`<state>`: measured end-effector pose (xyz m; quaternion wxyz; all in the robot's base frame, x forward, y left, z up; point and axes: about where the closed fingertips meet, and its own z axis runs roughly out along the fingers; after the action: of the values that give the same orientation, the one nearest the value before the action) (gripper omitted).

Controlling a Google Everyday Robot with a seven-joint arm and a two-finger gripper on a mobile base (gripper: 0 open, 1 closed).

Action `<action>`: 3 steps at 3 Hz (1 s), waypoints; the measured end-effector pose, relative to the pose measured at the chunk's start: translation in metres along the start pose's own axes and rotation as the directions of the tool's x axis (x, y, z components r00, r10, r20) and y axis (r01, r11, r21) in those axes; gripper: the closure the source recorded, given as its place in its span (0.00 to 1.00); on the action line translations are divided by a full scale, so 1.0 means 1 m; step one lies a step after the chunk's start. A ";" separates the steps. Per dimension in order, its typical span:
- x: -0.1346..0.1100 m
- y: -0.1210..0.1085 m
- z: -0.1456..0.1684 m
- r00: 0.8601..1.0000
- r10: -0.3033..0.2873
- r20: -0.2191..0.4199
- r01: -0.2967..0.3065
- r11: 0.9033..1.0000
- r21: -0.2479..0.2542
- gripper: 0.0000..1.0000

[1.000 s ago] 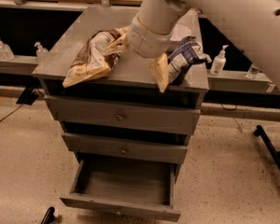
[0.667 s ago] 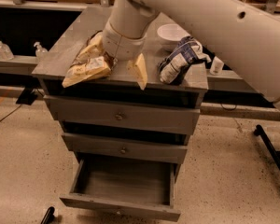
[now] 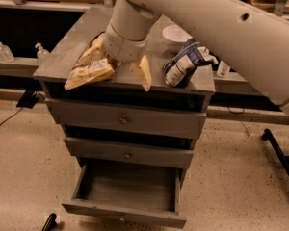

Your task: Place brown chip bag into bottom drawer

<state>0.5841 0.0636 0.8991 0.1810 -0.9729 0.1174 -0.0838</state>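
Note:
The brown chip bag (image 3: 89,70) lies on the left front of the grey cabinet top (image 3: 77,37), one cream-yellow end hanging over the edge. My gripper (image 3: 119,67) is above the top at the bag's right end, under the thick white wrist. One cream finger (image 3: 143,74) stands apart on the right, clear of the bag. The other finger is over the bag. The gripper looks open and the bag rests on the cabinet. The bottom drawer (image 3: 123,214) is pulled out below, with bare grey inside walls.
A dark blue and white bag (image 3: 185,64) lies at the right front of the top, a white bowl (image 3: 176,32) behind it. Two shut drawer fronts (image 3: 123,121) sit above the open one. Small bottles (image 3: 2,49) stand left. A black stand leg (image 3: 279,158) is on the right floor.
My arm has shifted a little left over the cabinet top, away from the blue and white bag. The brown bag stays on the top.

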 end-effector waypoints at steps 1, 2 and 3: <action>0.014 -0.009 0.002 0.998 -0.049 -0.034 0.050 0.999 0.019 0.00; 0.052 -0.025 0.009 0.988 -0.119 -0.097 0.124 0.991 0.042 0.00; 0.092 -0.045 0.006 0.963 -0.178 -0.202 0.192 0.980 0.051 0.00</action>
<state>0.6822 0.0825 0.9216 0.1938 -0.9595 0.0403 -0.2003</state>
